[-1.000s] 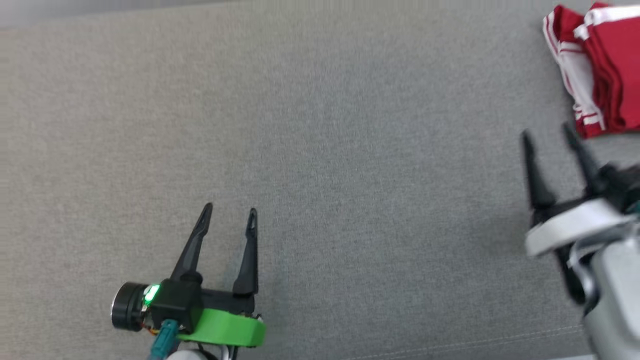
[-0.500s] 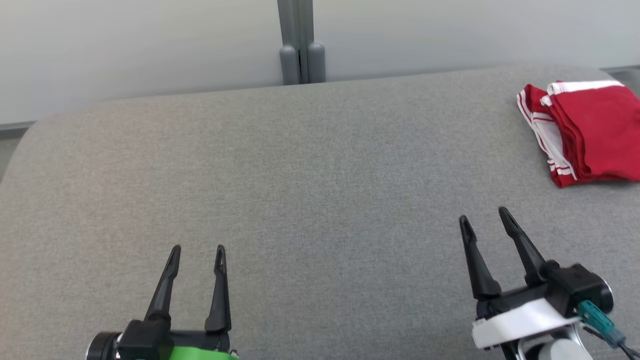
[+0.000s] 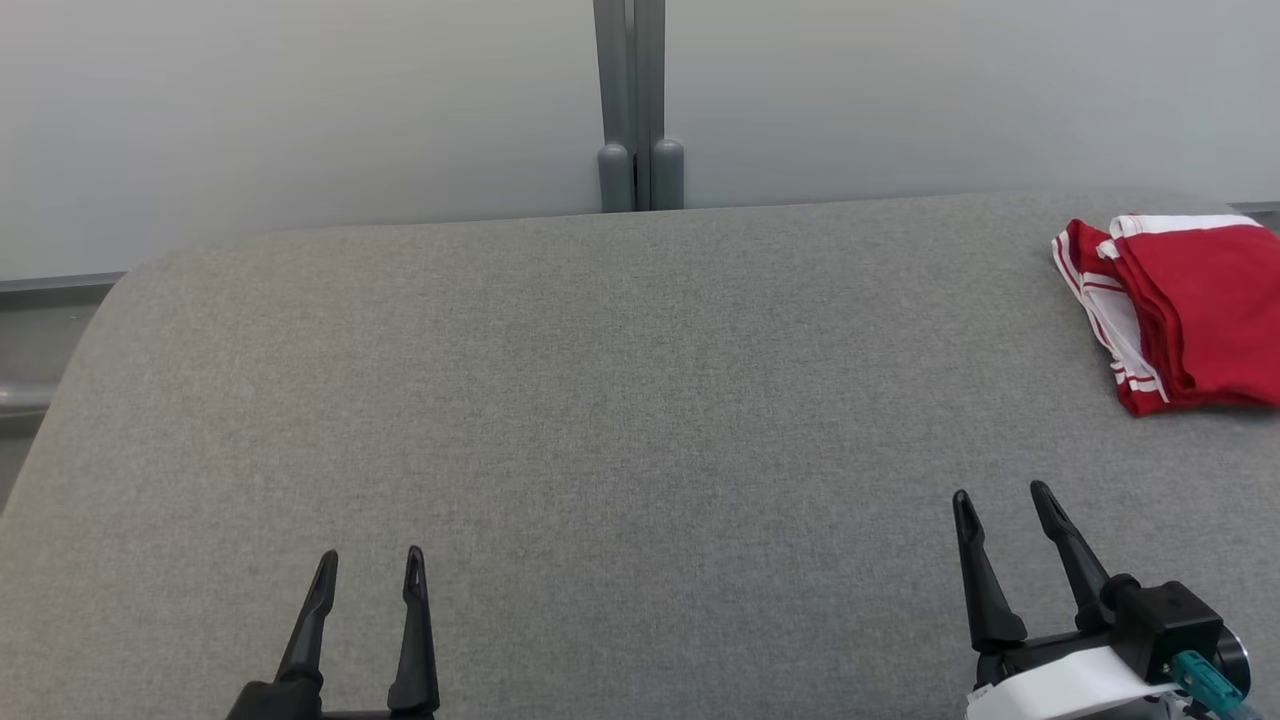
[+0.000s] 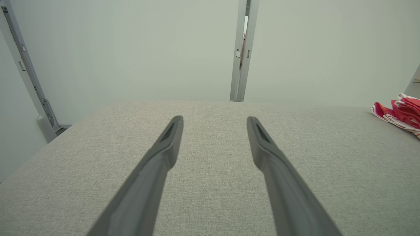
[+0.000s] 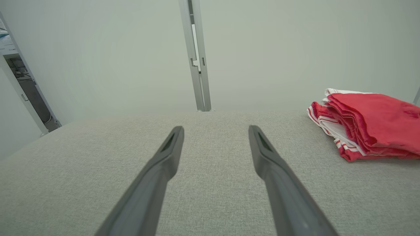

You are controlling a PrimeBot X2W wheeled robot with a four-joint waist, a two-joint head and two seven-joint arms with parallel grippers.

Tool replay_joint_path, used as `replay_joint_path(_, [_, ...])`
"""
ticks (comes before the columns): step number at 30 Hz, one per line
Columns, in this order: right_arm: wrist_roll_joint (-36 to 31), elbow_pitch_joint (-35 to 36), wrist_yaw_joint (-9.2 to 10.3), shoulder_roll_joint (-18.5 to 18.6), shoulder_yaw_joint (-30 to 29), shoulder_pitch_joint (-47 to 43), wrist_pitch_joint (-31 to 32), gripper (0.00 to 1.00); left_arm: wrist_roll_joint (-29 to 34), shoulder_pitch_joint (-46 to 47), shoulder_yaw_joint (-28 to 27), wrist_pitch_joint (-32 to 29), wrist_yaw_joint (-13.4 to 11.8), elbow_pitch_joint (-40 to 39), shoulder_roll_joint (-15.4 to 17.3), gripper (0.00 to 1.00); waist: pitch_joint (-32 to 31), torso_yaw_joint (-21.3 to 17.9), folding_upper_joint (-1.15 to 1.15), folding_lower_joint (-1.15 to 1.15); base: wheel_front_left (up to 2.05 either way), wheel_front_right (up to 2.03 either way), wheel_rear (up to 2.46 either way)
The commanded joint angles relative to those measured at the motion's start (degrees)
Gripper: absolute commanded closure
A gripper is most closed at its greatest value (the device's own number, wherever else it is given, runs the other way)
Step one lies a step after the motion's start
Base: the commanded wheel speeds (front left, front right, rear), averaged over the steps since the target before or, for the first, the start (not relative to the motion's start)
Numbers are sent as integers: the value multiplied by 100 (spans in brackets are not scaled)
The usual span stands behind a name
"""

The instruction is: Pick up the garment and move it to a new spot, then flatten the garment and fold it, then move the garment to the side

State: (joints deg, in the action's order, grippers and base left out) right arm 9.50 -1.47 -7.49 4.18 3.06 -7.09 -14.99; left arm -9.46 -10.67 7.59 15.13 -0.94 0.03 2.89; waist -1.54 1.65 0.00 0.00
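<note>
L gripper (image 3: 370, 553) has its fingers spread w/ nothing between them, over the near edge of the bench (image 3: 600, 380), twd its left side. R gripper (image 3: 1001, 491) is spread & empty too, at the near edge twd the right. Both point at the far edge. The garment (image 3: 1190, 310), red w/ white stripes, lies folded in a stack by the bench's far right corner, well apart from both grippers, nearer the R one. Behind the far edge: pale wall (image 3: 300, 120), grey post (image 3: 638, 100) at mid
</note>
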Motion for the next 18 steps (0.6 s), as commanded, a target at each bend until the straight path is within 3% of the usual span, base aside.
replay_joint_path(1, [-41, -8, -1, -24, 3, -86, -22, 0, 3, -81, -32, -4, 21, 17, 4, 0, -36, -8, 0, 0, 0, 0, 0])
replay_joint_path(18, [-69, -3, -1, -74, 19, -129, -22, 0, 31, -66, -112, -3, -25, 165, 3, 0, -142, -62, 0, 0, 0, 0, 0])
